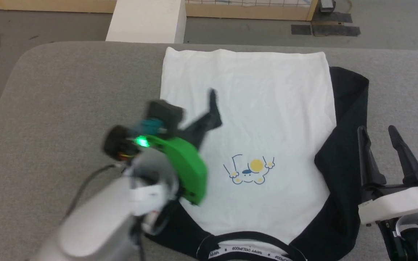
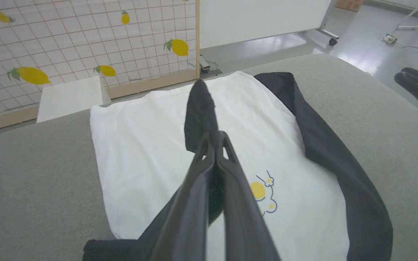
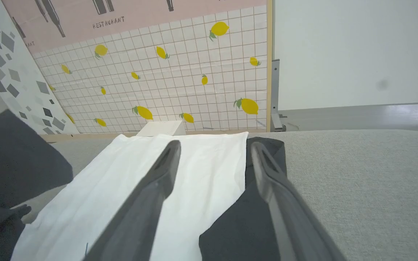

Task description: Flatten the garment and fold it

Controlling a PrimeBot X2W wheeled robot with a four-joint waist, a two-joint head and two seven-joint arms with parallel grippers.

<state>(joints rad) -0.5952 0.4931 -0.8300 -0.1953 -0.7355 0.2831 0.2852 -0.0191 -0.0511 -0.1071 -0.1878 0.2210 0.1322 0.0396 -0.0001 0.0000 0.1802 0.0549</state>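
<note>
The garment (image 1: 252, 108) lies spread on the grey table (image 1: 67, 90), white body up, cartoon print (image 1: 249, 172) on the chest and lettered neckband (image 1: 252, 250) at the near edge. Its right black sleeve (image 1: 347, 127) runs along the body's right side. My left gripper (image 1: 214, 121) is shut on the left black sleeve, held above the white body; in the left wrist view the cuff (image 2: 200, 105) sticks out past the closed gripper (image 2: 214, 139). My right gripper (image 1: 377, 129) stands open at the lower right, beside the right sleeve, its fingers empty (image 3: 215, 146).
A white block (image 1: 147, 20) stands just beyond the table's far edge. Behind it runs a wood-framed grid panel with lemon prints (image 2: 67, 43). Dark mats (image 1: 325, 29) lie on the floor at the back right. Bare grey table extends left of the garment.
</note>
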